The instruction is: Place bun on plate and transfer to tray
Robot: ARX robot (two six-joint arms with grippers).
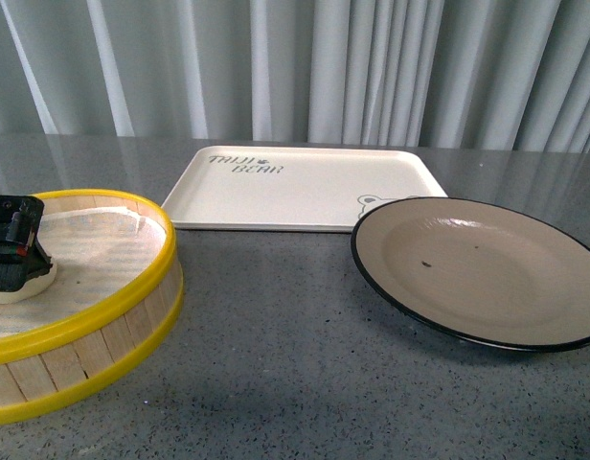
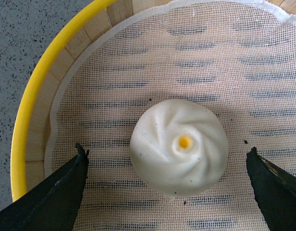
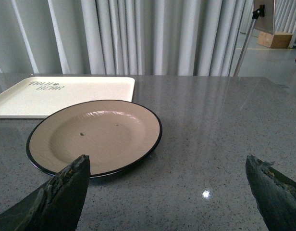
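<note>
Left wrist view: left tool (image 2: 166, 150) spread wide astride the bun (image 2: 179, 144), not touching; right tool (image 3: 167, 160) likewise spread.

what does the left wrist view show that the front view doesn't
Only left wrist: the bun with its whole swirled top and yellow dot, and the left gripper with open fingers either side of it, not touching. Only front: the tray and plate, both empty. Shared: the yellow-rimmed steamer basket with its mesh liner, on the grey table.

Smooth bun (image 2: 167, 159), seemingly cloth mesh liner (image 2: 186, 57)
</note>
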